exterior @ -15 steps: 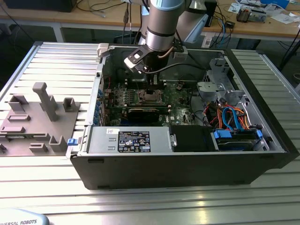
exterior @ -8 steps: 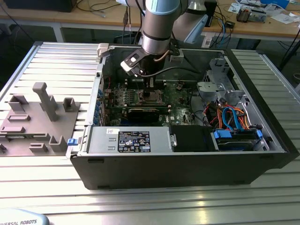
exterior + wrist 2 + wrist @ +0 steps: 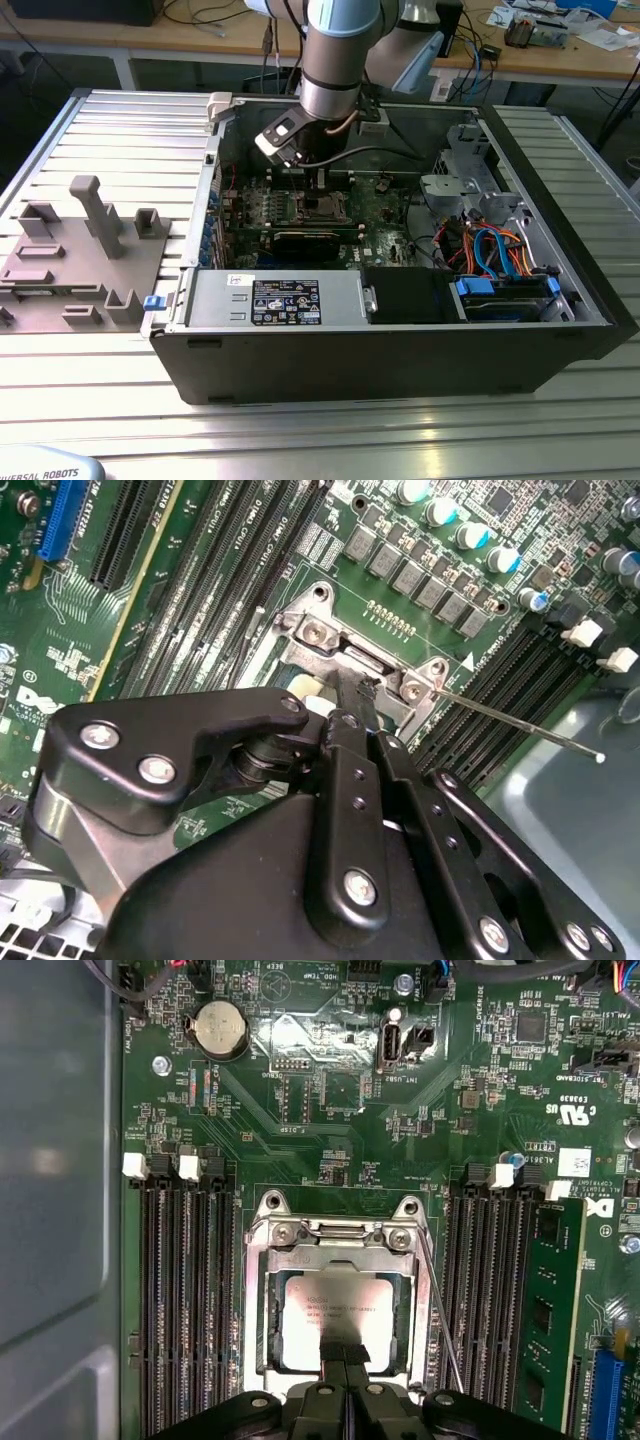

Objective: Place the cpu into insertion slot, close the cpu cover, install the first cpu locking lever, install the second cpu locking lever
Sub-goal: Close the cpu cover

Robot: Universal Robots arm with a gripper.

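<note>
Item: cpu [image 3: 335, 1310], seated in insertion slot [image 3: 252, 1360]; cpu cover [image 3: 340, 1258] lowered around it.
Item: gripper [image 3: 345, 1352], fingers pinched together, empty, tips at the cover's edge, apparently pressing it flat; locking lever [image 3: 441, 1325] not yet latched.

We see the dull-silver square cpu [image 3: 335, 1310] seated flat in the metal-rimmed insertion slot [image 3: 254, 1300], the cpu cover [image 3: 338, 1257] lying down, framing it.
</note>
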